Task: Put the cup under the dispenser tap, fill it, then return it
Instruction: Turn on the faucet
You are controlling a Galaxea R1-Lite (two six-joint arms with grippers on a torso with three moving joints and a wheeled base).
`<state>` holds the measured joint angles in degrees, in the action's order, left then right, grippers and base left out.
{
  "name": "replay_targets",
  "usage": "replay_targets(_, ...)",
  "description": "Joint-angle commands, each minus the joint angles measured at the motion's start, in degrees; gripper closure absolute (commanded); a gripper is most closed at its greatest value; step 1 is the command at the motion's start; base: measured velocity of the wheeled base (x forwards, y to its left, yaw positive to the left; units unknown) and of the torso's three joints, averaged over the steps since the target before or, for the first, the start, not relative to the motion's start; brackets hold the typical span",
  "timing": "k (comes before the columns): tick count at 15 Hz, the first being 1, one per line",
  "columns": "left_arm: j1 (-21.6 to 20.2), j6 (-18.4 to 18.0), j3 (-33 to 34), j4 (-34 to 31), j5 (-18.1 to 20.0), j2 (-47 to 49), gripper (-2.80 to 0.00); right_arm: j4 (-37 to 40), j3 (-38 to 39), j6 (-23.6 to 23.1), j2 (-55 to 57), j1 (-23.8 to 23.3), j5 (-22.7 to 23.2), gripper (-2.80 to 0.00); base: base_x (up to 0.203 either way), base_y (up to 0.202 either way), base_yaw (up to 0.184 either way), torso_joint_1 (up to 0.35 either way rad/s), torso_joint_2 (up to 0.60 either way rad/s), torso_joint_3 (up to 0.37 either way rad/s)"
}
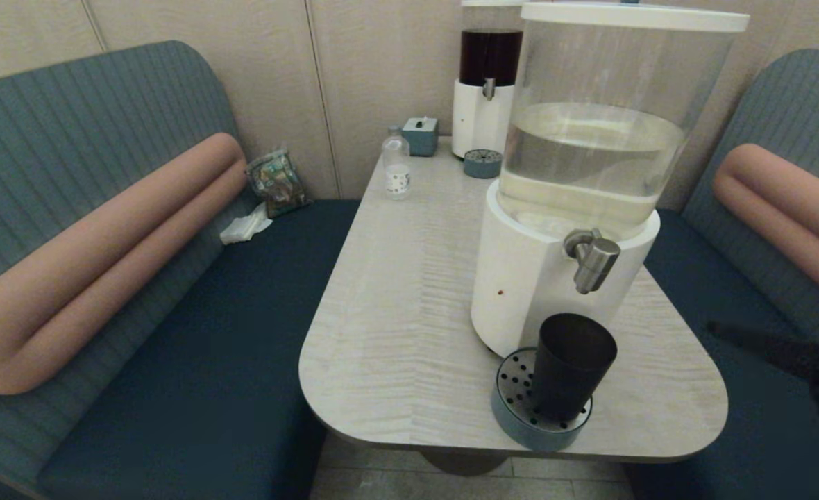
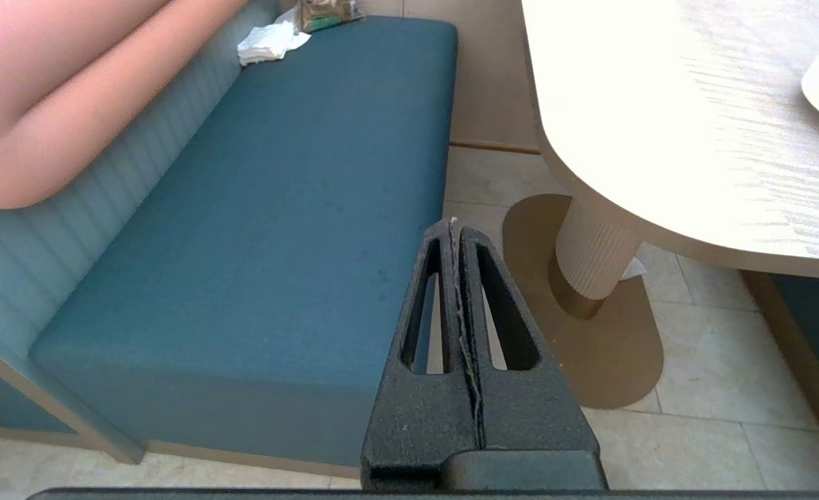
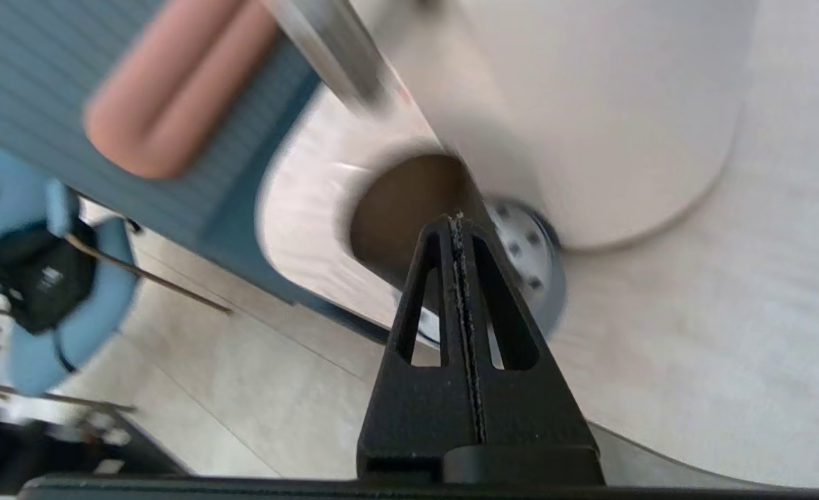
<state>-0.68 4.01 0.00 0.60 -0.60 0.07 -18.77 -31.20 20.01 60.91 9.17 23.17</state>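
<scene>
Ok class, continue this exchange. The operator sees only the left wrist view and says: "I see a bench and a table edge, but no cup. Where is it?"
Observer: The dark brown-black tapered tumbler stands upright on a round grey-blue perforated drip tray, roughly below the brushed-silver metal tap.
Operator: My left tool is shut, low beside the bench. Does the right one hold the tumbler?
Observer: No. The right tool is shut on nothing, off the table's right side, pointing toward the tumbler.
Operator: Anything else on the table?
Observer: A small clear bottle with a white label stands near the far edge.
</scene>
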Motion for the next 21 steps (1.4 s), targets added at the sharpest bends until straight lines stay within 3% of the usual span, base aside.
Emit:
replay_targets(1,0.0,0.0,0.0,0.0,0.0,0.0,0.00,11.8,-9.5,0.5,-3.8,0.1,-0.1,0.00,0.000,0.000,0.000,0.000,0.00,0.000)
replay_targets(5,0.0,0.0,0.0,0.0,0.0,0.0,0.00,32.2,-30.2,1.2,0.2,0.3,-0.7,0.00,0.000,0.000,0.000,0.000,0.00,0.000)
replay_targets(9,0.0,0.0,0.0,0.0,0.0,0.0,0.00,45.8,-42.0,1.1,3.9,1.0,-2.3,0.00,0.000,0.000,0.000,0.000,0.00,0.000)
replay_targets(14,0.0,0.0,0.0,0.0,0.0,0.0,0.00,53.9,-49.6,0.8,6.2,1.6,-2.6,0.00,0.000,0.000,0.000,0.000,0.00,0.000)
replay_targets(21,0.0,0.0,0.0,0.0,0.0,0.0,0.00,54.0,-51.6,0.8,8.1,1.9,-2.8,0.00,0.000,0.000,0.000,0.000,0.00,0.000)
